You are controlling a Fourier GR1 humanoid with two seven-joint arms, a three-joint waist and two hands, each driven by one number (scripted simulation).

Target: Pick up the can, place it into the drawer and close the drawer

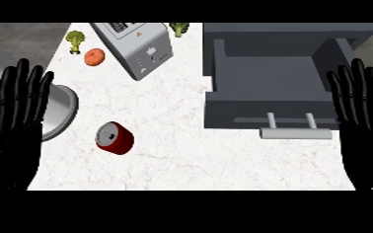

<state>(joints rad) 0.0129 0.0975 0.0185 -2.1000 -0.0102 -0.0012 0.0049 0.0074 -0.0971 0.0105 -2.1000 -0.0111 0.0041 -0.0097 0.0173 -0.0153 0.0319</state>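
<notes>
Left hand, left edge: fingers straight and upright, holding nothing, at rest. Can: standing upright on the table, just right of a grey container, untouched. Drawer: open, well apart from the can. Right hand, right edge: fingers likewise straight, unladen. Assessment: pick-up not yet begun. The next move calls for the nearer left hand to reach and curl round the can.

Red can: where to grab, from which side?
Probably wrap the red side wall of the can, mid-height, coming in from its left with the left hand, which is nearer. It seems to stand upright, grey top up, so the round wall is free; the flat top gives no hold.
</notes>
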